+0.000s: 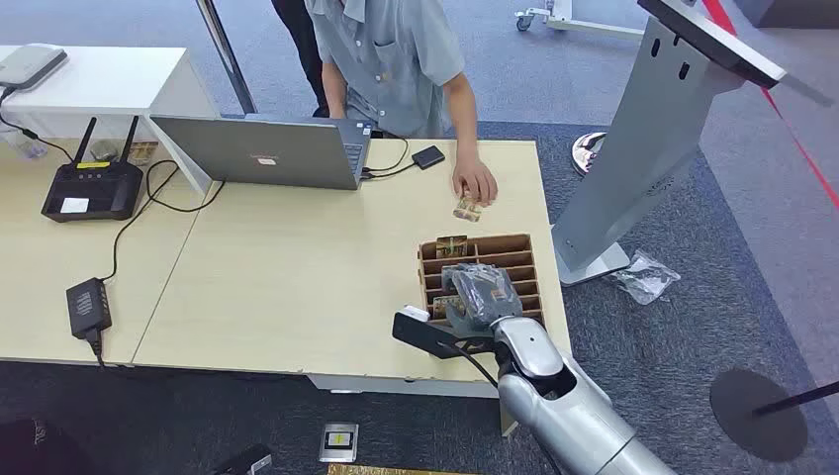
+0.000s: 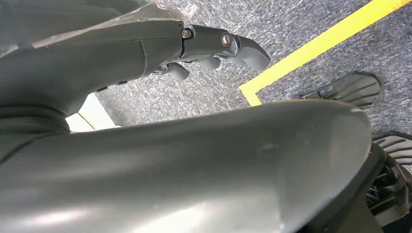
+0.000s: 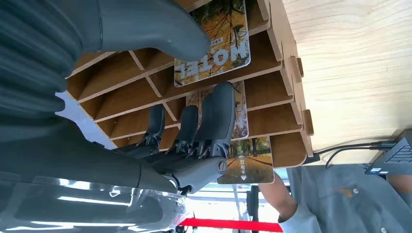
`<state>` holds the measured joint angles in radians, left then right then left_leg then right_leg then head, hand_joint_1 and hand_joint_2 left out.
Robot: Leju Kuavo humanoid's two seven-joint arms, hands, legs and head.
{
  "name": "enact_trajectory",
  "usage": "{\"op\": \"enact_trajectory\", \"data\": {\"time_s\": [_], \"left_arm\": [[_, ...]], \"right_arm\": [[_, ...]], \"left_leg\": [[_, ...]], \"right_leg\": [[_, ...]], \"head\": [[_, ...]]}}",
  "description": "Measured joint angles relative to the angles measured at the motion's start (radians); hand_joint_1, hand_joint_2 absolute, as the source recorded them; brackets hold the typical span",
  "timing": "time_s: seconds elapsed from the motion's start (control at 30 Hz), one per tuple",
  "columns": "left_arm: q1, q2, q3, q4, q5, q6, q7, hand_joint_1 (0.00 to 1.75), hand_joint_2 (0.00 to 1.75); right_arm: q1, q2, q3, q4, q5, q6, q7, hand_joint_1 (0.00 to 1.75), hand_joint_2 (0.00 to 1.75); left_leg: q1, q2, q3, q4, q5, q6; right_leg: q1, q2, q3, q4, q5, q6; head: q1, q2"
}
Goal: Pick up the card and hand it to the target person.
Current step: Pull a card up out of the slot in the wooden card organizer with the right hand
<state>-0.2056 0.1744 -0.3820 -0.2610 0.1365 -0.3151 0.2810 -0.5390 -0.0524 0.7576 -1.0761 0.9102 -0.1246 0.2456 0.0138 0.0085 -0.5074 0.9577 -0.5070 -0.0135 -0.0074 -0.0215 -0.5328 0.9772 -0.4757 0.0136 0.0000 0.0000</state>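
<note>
A pale wooden table (image 1: 297, 287) is standing on grey-blue carpet (image 1: 693, 327). A laptop (image 1: 259, 150), a black router (image 1: 92, 188) and a power brick (image 1: 88, 305) are lying on it, cables trailing between them. A white stand (image 1: 648, 139) is rising just beside the table's right end, with a crumpled plastic bag (image 1: 645, 275) at its foot. A person (image 1: 391, 59) in a grey shirt is standing at the far edge, one hand (image 1: 477, 184) resting on a card (image 1: 468, 209) lying flat on the table just beyond the rack.

A slotted wooden rack (image 1: 514, 247) is sitting near the right front corner. In the right wrist view several cards are standing in its slots: a hotel card (image 3: 216, 46) printed with autumn trees, a second card (image 3: 240, 116) one slot on, and a third (image 3: 248, 165) at the rack's end.

The right hand (image 1: 479, 293) is hovering over the rack's near slots. Its thumb (image 3: 160, 29) is lying over the edge of the hotel card while the fingers (image 3: 218, 114) are reaching down against the second card; I cannot tell whether any card is actually being gripped.

The left hand (image 2: 214, 48) is hanging over carpet with a yellow line (image 2: 316, 48), fingers curling inward with nothing in them.
</note>
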Motion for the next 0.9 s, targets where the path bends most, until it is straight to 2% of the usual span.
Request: {"op": "enact_trajectory", "data": {"time_s": [0.9], "left_arm": [[0.005, 0.002, 0.004, 0.001, 0.006, -0.001, -0.001, 0.00, 0.00]], "right_arm": [[0.006, 0.006, 0.011, 0.008, 0.004, 0.013, 0.006, 0.99, 1.75]], "left_leg": [[0.000, 0.001, 0.000, 0.000, 0.000, 0.000]], "right_leg": [[0.000, 0.001, 0.000, 0.000, 0.000, 0.000]], "head": [[0.000, 0.000]]}}
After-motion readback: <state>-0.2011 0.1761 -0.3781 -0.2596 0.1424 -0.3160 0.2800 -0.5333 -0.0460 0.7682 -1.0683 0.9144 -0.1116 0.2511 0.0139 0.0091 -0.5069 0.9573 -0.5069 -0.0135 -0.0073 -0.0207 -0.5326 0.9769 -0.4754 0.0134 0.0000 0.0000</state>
